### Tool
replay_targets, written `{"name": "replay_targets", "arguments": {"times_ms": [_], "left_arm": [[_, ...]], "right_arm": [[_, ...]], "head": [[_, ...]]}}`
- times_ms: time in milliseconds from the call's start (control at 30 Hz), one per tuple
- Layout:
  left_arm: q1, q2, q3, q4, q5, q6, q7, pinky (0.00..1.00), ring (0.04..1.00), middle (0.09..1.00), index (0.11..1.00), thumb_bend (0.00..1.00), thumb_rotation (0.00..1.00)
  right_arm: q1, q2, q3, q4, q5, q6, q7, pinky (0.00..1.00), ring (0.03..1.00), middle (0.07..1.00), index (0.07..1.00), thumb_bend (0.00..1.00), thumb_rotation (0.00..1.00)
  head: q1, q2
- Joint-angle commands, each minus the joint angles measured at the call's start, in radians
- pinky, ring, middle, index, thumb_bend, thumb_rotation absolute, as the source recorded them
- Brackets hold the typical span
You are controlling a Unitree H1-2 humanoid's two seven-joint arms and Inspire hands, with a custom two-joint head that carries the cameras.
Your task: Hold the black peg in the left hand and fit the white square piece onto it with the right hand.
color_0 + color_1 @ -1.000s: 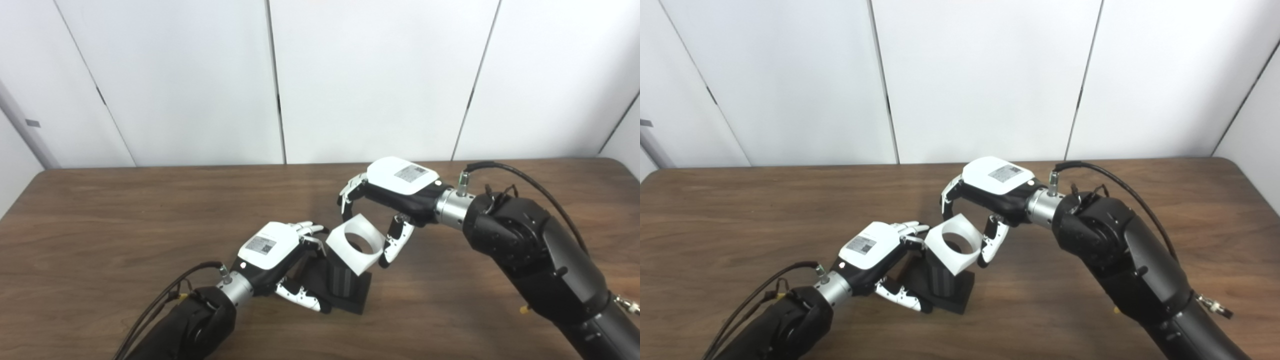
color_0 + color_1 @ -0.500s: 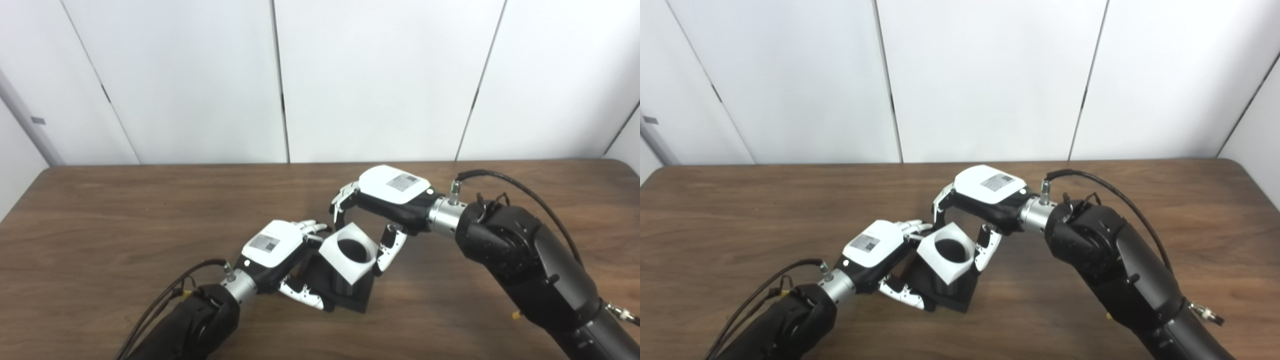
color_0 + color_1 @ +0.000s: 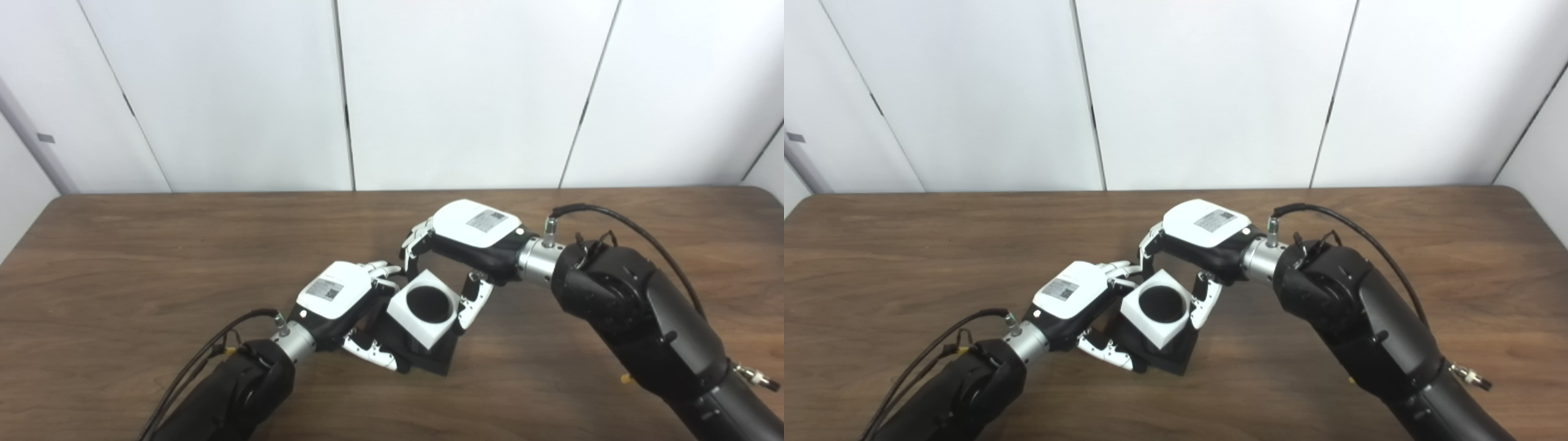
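Observation:
The white square piece (image 3: 424, 311) with a round hole sits level over the black peg, whose top fills the hole. Part of the peg's black shaft shows beneath it, above the square black base (image 3: 438, 362) on the table. My right hand (image 3: 468, 236) reaches over from the right, fingers behind the piece and thumb on its near right side, shut on it. My left hand (image 3: 340, 300) grips the black peg's base from the left, thumb along the front edge and fingers against the back. In the right eye view the white piece (image 3: 1159, 309) lies between the left hand (image 3: 1072, 300) and the right hand (image 3: 1200, 236).
The brown wooden table (image 3: 122, 257) stretches out on all sides of the hands. White wall panels (image 3: 453, 92) stand behind its far edge. Black cables run along both forearms.
The right hand has lowered the white piece from tilted above the peg to level and down over it. The camera has shifted slightly.

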Motion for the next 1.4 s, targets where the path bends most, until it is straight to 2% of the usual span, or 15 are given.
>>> {"name": "replay_targets", "arguments": {"times_ms": [0, 33, 67, 133, 233, 667, 900, 1167, 1367], "left_arm": [[0.023, -0.012, -0.05, 0.033, 0.069, 0.039, -0.094, 0.82, 0.898, 0.888, 0.492, 0.52, 0.07], [0.023, -0.011, -0.052, 0.032, 0.071, 0.04, -0.096, 0.82, 0.899, 0.888, 0.492, 0.52, 0.07], [0.022, -0.01, -0.053, 0.032, 0.072, 0.04, -0.097, 0.82, 0.899, 0.888, 0.493, 0.52, 0.07], [0.022, -0.01, -0.053, 0.031, 0.069, 0.042, -0.1, 0.82, 0.901, 0.889, 0.493, 0.52, 0.07], [0.022, -0.01, -0.052, 0.031, 0.064, 0.042, -0.102, 0.82, 0.901, 0.889, 0.493, 0.52, 0.07], [0.02, -0.006, -0.049, 0.028, 0.066, 0.039, -0.1, 0.83, 0.896, 0.884, 0.493, 0.52, 0.07], [0.019, -0.004, -0.047, 0.025, 0.065, 0.043, -0.106, 0.83, 0.898, 0.888, 0.493, 0.52, 0.07], [0.016, 0.001, -0.046, 0.027, 0.07, 0.038, -0.105, 0.83, 0.897, 0.89, 0.493, 0.52, 0.07], [0.019, 0.0, -0.042, 0.028, 0.068, 0.039, -0.101, 0.83, 0.903, 0.893, 0.493, 0.52, 0.07]], "right_arm": [[-0.051, 0.005, 0.007, -0.029, 0.006, 0.011, 0.036, 0.86, 0.847, 0.788, 0.488, 0.52, 0.14], [-0.056, 0.002, 0.011, -0.032, 0.0, 0.027, 0.057, 0.86, 0.852, 0.802, 0.493, 0.52, 0.15], [-0.059, 0.001, 0.013, -0.034, -0.004, 0.037, 0.071, 0.86, 0.856, 0.814, 0.586, 0.68, 0.21], [-0.063, -0.002, 0.015, -0.037, -0.007, 0.056, 0.097, 0.87, 0.862, 0.829, 0.678, 0.82, 0.25], [-0.062, -0.004, 0.012, -0.038, -0.01, 0.062, 0.114, 0.86, 0.857, 0.837, 0.701, 0.87, 0.23], [-0.057, -0.011, -0.002, -0.031, -0.005, 0.068, 0.12, 0.86, 0.87, 0.861, 0.745, 0.9, 0.21], [-0.058, -0.028, -0.036, -0.031, 0.001, 0.058, 0.102, 0.85, 0.865, 0.862, 0.765, 0.88, 0.21], [-0.072, -0.059, -0.147, -0.041, 0.021, 0.085, 0.062, 0.79, 0.833, 0.845, 0.739, 0.82, 0.16], [-0.026, -0.049, -0.231, -0.027, 0.068, 0.098, -0.016, 0.71, 0.8, 0.812, 0.722, 0.76, 0.14]], "head": [[0.001, 0.001], [0.001, 0.001], [0.001, 0.001], [0.001, 0.001], [-0.001, 0.002], [-0.001, 0.002], [-0.003, 0.003], [-0.008, 0.002], [-0.011, -0.003]]}}
